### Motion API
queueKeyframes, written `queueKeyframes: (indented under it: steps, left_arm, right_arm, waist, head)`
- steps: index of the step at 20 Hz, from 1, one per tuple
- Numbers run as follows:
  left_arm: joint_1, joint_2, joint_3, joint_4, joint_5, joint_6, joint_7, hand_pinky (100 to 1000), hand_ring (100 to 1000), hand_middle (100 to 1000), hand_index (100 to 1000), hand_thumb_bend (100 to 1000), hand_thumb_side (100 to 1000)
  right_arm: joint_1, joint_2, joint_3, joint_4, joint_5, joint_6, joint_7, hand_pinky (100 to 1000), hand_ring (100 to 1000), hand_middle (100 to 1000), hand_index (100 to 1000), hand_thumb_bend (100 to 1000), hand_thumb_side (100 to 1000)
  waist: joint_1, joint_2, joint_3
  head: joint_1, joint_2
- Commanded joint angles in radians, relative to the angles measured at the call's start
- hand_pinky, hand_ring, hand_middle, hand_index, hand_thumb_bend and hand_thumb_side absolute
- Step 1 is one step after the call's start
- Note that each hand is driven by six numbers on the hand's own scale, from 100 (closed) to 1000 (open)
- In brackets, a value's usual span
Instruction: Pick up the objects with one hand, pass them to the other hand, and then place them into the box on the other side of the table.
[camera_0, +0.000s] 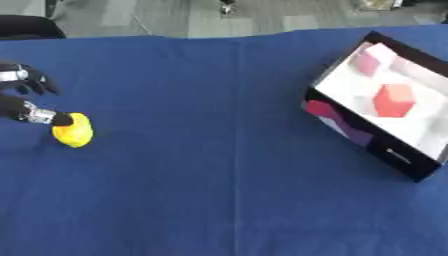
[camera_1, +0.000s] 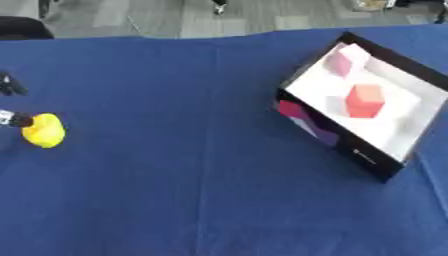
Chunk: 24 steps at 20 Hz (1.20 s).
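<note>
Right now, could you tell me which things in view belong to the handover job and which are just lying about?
Job: yellow object, below the left hand; box at the right, holding a red block and a pink block.
Lying about: dark chair beyond the blue table.

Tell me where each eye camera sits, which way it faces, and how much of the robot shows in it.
Left eye view: in the head, looking down at the blue table; the left hand shows at the left edge, a fingertip above the yellow object.
Right eye view: same head, same downward aim; only the fingers of that hand show at the left edge.
Both share the yellow object and the box with two pink-red blocks.
</note>
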<state>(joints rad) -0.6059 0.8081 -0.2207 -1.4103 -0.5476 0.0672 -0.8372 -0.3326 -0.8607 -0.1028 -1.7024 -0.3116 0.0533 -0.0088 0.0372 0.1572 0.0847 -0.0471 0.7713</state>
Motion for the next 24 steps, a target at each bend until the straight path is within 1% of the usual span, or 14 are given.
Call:
queueKeyframes:
  steps: [1,4,5,8,11,14,17,18,20,24]
  left_arm:
    - [-0.017,0.020,0.000,0.013,-0.027,-0.008,-0.010,871,859,810,837,759,697]
    - [-0.019,0.017,-0.001,0.021,-0.036,-0.015,-0.010,871,859,810,837,759,697]
    - [-0.019,0.021,-0.007,0.028,-0.041,-0.012,-0.012,873,859,801,819,844,632]
    - [-0.026,0.021,-0.038,0.055,-0.082,0.007,-0.004,873,859,802,820,863,619]
    - [-0.030,0.009,-0.044,0.066,-0.134,0.008,0.011,870,857,799,820,857,568]
    - [-0.033,-0.009,-0.040,0.075,-0.184,0.004,0.026,868,855,797,820,833,559]
    - [-0.038,-0.025,-0.038,0.090,-0.212,-0.002,0.034,868,855,797,825,836,548]
    - [-0.041,-0.029,-0.037,0.096,-0.219,-0.001,0.038,865,854,796,827,820,536]
    - [-0.046,-0.039,-0.035,0.107,-0.238,0.010,0.058,862,852,794,831,817,514]
    - [-0.058,-0.058,-0.037,0.132,-0.288,0.037,0.102,863,853,794,834,842,492]
  right_arm:
    - [-0.008,-0.026,-0.012,-0.020,0.009,0.001,-0.002,983,1000,1000,1000,100,483]
    - [-0.008,-0.025,-0.011,-0.020,0.010,0.002,-0.001,983,1000,1000,1000,100,483]
    - [-0.009,-0.024,-0.009,-0.020,0.012,0.002,0.001,984,1000,1000,1000,100,478]
    - [-0.011,-0.019,-0.005,-0.019,0.022,0.005,0.004,984,1000,1000,1000,100,478]
    - [-0.009,-0.017,-0.005,-0.018,0.027,0.006,0.003,984,1000,1000,1000,100,476]
    - [-0.005,-0.015,-0.005,-0.018,0.033,0.006,0.002,984,1000,1000,1000,100,474]
    - [0.000,-0.011,-0.005,-0.016,0.040,0.007,0.001,985,1000,1000,1000,100,472]
    - [0.000,-0.010,-0.005,-0.016,0.042,0.007,0.001,985,1000,1000,1000,100,471]
    - [0.002,-0.009,-0.005,-0.017,0.045,0.006,0.001,985,1000,1000,1000,100,469]
    - [0.004,-0.006,-0.004,-0.018,0.051,0.004,0.002,986,1000,1000,1000,100,465]
  waist:
    - [-0.012,-0.005,-0.001]
    - [-0.012,-0.005,0.000]
    - [-0.011,-0.004,-0.002]
    - [-0.009,-0.003,-0.007]
    - [-0.008,-0.002,-0.008]
    - [-0.009,-0.001,-0.010]
    - [-0.010,0.000,-0.012]
    - [-0.011,0.000,-0.013]
    - [-0.012,0.001,-0.015]
    - [-0.014,0.003,-0.019]
  head:
    - [-0.001,-0.001]
    - [-0.002,-0.001]
    - [-0.007,-0.001]
    - [-0.010,-0.001]
    - [-0.010,-0.001]
    - [-0.009,-0.001]
    - [-0.008,-0.001]
    - [-0.008,-0.001]
    - [-0.010,-0.001]
    - [-0.016,-0.001]
